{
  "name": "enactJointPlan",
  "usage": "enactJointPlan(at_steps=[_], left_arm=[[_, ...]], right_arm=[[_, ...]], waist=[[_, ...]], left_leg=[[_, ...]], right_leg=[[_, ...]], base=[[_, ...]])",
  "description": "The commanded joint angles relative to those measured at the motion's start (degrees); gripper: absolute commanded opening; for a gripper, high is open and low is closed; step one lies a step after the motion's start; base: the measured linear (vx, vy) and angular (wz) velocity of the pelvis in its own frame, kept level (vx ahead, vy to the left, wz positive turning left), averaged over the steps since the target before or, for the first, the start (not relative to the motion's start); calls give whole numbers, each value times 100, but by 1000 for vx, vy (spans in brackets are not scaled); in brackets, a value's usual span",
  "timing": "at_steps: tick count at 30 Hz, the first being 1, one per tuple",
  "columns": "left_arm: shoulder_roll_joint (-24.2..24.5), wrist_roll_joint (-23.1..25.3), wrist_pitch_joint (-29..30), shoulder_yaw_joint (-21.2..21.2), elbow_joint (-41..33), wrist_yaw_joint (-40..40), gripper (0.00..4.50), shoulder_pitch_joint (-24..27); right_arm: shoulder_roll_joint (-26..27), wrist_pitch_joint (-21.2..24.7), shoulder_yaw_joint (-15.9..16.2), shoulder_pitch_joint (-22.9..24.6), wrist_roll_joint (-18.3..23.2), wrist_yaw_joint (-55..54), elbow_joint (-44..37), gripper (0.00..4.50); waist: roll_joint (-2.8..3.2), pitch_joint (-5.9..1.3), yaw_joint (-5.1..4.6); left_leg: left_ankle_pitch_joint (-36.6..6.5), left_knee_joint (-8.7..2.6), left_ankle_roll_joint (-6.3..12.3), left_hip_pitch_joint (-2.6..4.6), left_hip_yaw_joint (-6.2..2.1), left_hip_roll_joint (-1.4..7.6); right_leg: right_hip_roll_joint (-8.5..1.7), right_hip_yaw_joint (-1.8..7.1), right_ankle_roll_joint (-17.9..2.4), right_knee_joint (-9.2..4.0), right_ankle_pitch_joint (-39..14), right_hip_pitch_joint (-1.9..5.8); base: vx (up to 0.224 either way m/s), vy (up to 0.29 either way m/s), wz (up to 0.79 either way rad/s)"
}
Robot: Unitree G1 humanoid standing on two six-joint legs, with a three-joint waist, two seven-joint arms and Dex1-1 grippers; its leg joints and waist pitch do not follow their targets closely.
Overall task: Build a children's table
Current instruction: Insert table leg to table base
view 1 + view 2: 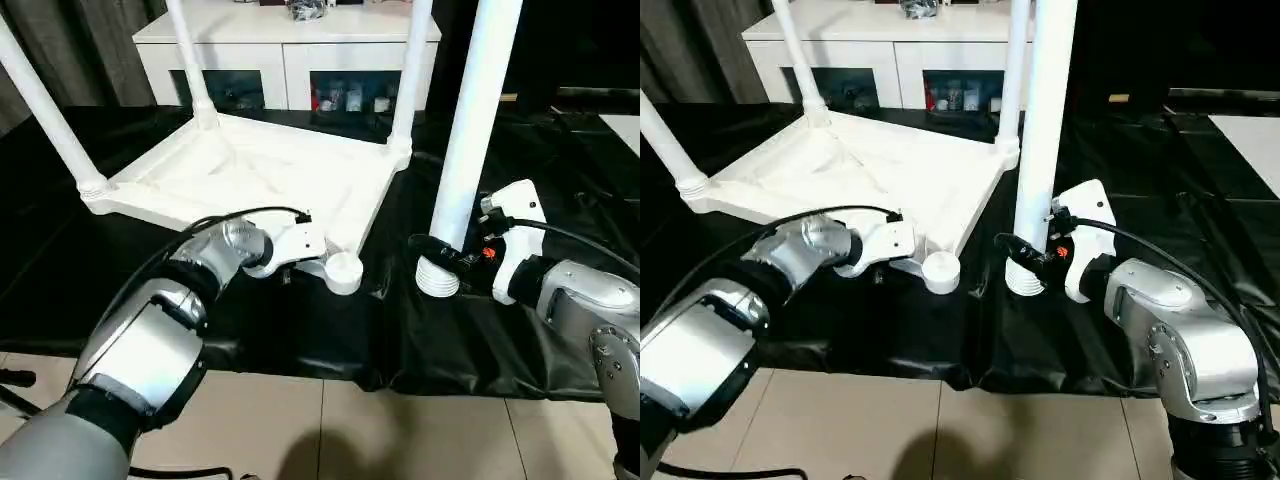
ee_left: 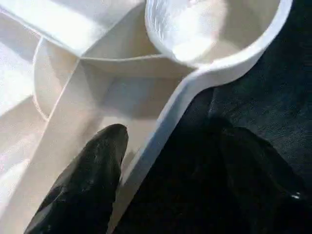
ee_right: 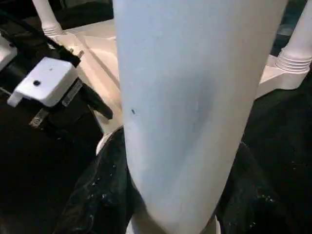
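The children's table top (image 1: 250,170) lies upside down on the black cover, with three white legs standing in its corners: left (image 1: 45,110), back left (image 1: 190,60) and back right (image 1: 410,70). The near right corner socket (image 1: 343,272) is empty. My left gripper (image 1: 288,274) is open at the top's near edge beside that socket. One finger (image 2: 92,180) is inside the rim and the other is outside, over the cloth. My right gripper (image 1: 445,255) is shut on the fourth leg (image 1: 470,130). That leg is held upright with its ribbed end (image 1: 437,280) in the air above the cloth, just right of the empty socket.
A white cabinet with glass doors (image 1: 290,60) stands behind the work table. The black cover's front edge (image 1: 400,360) drops to a tiled floor (image 1: 350,430). A black cable (image 1: 590,245) runs from my right wrist.
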Motion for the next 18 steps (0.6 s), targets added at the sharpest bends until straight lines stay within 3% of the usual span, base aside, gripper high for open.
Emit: enactJointPlan(at_steps=[1, 7, 9, 10, 11, 14, 18], left_arm=[[-81, -17, 234, -35, 215, -614, 348, 164], [-9, -128, 478, 124, 110, -1576, 348, 30], [58, -150, 540, 139, -18, -2004, 348, -15], [93, -151, 562, 143, -79, -2164, 348, -30], [152, -147, 559, 126, -203, -2337, 348, -38], [271, -194, 627, 155, -533, -2551, 348, -13], [473, -183, 405, 151, -1064, -2591, 348, 215]], right_arm=[[-38, -20, -12, -128, 90, 4, -69, 186], [-35, -200, 44, -288, 27, 61, 150, 186], [-44, -300, 56, -362, -14, 95, 256, 186], [-47, -339, 64, -396, -30, 107, 301, 186], [-58, -411, 73, -438, -56, 133, 371, 186], [-69, -576, 110, -507, -114, 180, 518, 186], [-41, -754, 199, -534, -173, 212, 640, 186]], waist=[[-165, -424, 18], [-167, -422, 49], [-160, -410, 60], [-119, -403, 75], [-130, -406, 78], [-97, -398, 80], [-116, -406, 115]], left_leg=[[-1080, -352, 315, 140, 24, 4], [-1081, -352, 370, 154, 33, 9], [-1188, -362, 333, 161, 35, 16], [-1246, -372, 297, 170, 27, 23], [-1258, -376, 275, 167, 28, 23], [-1373, -396, 199, 170, 14, 31], [-1321, -396, 214, 163, 16, 40]], right_leg=[[-180, 124, -1431, -434, -948, 292], [-191, 124, -1537, -430, -811, 288], [-205, 127, -1539, -447, -973, 282], [-208, 127, -1523, -449, -1043, 279], [-205, 128, -1516, -449, -1019, 283], [-206, 117, -1557, -436, -1006, 282], [-214, 120, -1591, -419, -843, 300]], base=[[0, 0, 0], [0, 0, 0], [0, 0, 0], [0, 0, 0], [0, 0, 0], [0, 0, 0], [0, 0, 0]])
